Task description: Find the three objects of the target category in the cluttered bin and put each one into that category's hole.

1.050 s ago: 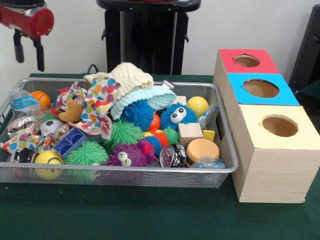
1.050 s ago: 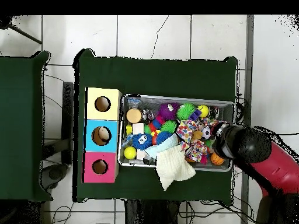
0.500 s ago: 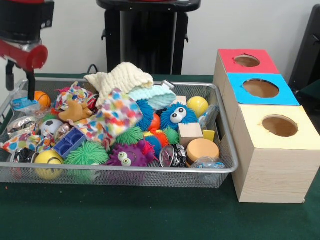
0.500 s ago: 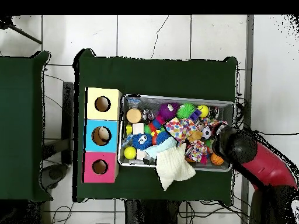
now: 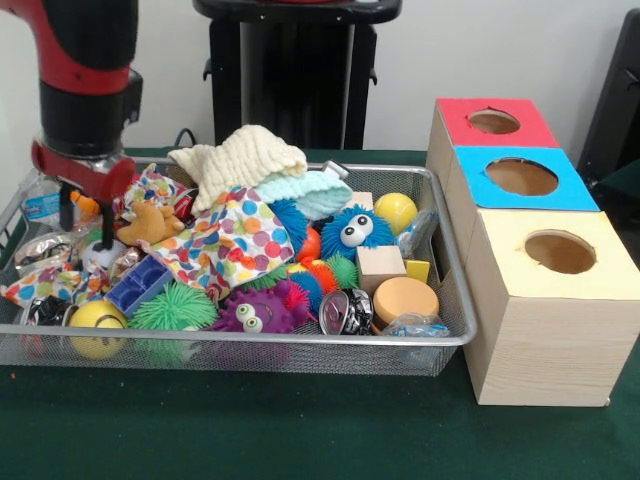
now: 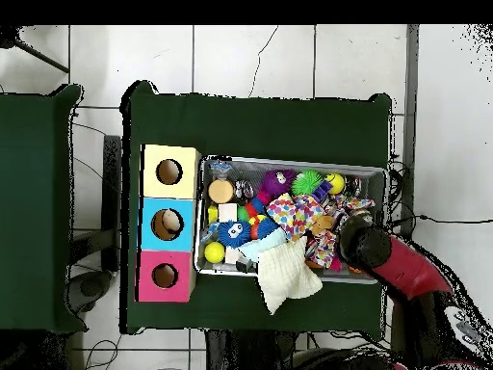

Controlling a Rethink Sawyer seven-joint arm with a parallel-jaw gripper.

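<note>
My gripper (image 5: 85, 232) hangs from the red and black arm (image 5: 88, 90) and reaches down into the left end of the wire mesh bin (image 5: 300, 345). It is open, its fingers by a soccer ball, in front of a small orange ball (image 5: 88, 203), close to a brown plush bear (image 5: 150, 225). A polka-dot cloth (image 5: 225, 240) lies spread over the toys. Cream (image 5: 245, 155) and pale blue (image 5: 300, 195) knitted cloths sit at the back. In the overhead view the arm (image 6: 371, 252) covers the gripper. Red (image 5: 493, 121), blue (image 5: 521, 176) and yellow (image 5: 560, 251) hole boxes stand to the right.
The bin also holds a blue furry ball with eyes (image 5: 350, 230), a yellow ball (image 5: 396, 212), a wooden block (image 5: 380, 268), a tan disc (image 5: 404, 298), a purple fuzzy toy (image 5: 255, 310), a green spiky ball (image 5: 172, 308) and a yellow smiley ball (image 5: 97, 320). The cream cloth (image 6: 287, 275) overhangs the rim.
The arm has come down among the toys. The polka-dot cloth has dropped and spread out flat.
</note>
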